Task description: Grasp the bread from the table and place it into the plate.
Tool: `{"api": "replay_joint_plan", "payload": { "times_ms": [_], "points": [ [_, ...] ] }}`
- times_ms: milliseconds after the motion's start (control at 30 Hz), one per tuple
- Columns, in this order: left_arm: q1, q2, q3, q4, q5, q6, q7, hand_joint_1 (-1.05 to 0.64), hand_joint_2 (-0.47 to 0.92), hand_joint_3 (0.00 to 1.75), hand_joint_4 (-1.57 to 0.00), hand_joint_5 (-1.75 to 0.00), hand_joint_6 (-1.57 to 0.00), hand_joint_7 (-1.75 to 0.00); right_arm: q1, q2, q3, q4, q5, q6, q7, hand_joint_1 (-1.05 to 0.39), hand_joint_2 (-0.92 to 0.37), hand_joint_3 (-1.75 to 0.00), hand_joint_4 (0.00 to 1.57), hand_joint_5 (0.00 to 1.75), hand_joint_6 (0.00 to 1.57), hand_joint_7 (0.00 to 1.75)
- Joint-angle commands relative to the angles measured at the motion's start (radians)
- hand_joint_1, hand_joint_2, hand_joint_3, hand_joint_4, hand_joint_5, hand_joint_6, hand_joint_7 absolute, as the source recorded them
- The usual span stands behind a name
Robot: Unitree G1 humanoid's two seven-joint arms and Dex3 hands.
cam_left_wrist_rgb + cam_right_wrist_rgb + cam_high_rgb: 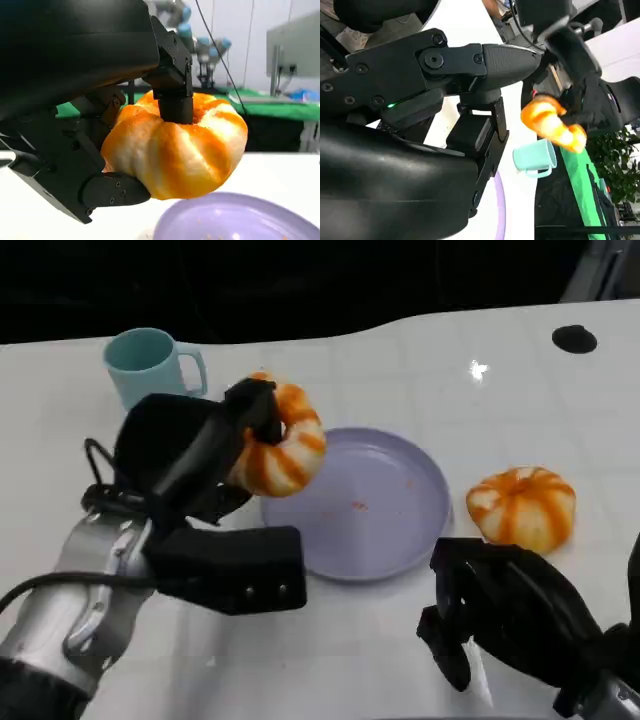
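A teal mug (150, 362) stands on the white surface (400, 360). The left hand (205, 455) grips the bread (282, 440) above the left rim of the purple plate (375, 505). A second bread (522, 505) lies right of it. The right hand (495, 615) holds nothing, with fingers curled loosely.

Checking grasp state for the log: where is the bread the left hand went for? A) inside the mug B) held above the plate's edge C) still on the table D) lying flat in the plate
B: the left hand grips the bread, raised over the left rim of the plate; the left wrist view shows a gap beneath it.
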Motion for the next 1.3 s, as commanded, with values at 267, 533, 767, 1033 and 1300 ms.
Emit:
{"api": "replay_joint_plan", "payload": {
  "times_ms": [267,533,767,1033,1300],
  "points": [
    [-0.185,-0.092,-0.079,0.281,-0.062,-0.043,-0.103,-0.22,0.65,0.87,-0.87,-1.75,-0.68,-1.71,0.009,-0.01,-0.006,-0.013,0.003,0.005,-0.005,-0.95,-0.92,-0.46,1.28,1.6,1.08,1.55],
    [-0.276,-0.124,-0.108,0.464,-0.078,-0.09,-0.119,-0.2,0.63,0.92,-0.87,-1.75,-0.69,-1.74,0.013,-0.005,-0.001,-0.015,0.001,-0.008,-0.001,-0.96,-0.92,-0.44,1.29,1.6,1.09,1.55],
    [-0.325,-0.109,-0.146,0.527,-0.079,-0.103,-0.22,-0.42,0.88,0.34,-0.6,-0.83,-0.63,-0.29,0.029,0.0,0.009,-0.038,0.001,-0.001,-0.01,-0.96,-0.92,-0.42,1.3,1.58,1.1,1.54],
    [-0.326,-0.072,-0.175,0.471,-0.066,-0.094,-0.318,-0.75,0.92,0.3,-0.27,-0.33,-0.41,0.0,0.043,0.007,0.021,-0.06,0.011,0.003,-0.017,-0.95,-0.92,-0.43,1.31,1.58,1.1,1.54],
    [-0.307,-0.046,-0.164,0.404,-0.09,-0.093,-0.396,-0.82,0.92,0.31,-0.24,-0.31,-0.41,0.0,0.054,0.008,0.028,-0.089,0.012,0.019,-0.034,-0.97,-0.92,-0.41,1.32,1.57,1.12,1.55]
  ]
}}
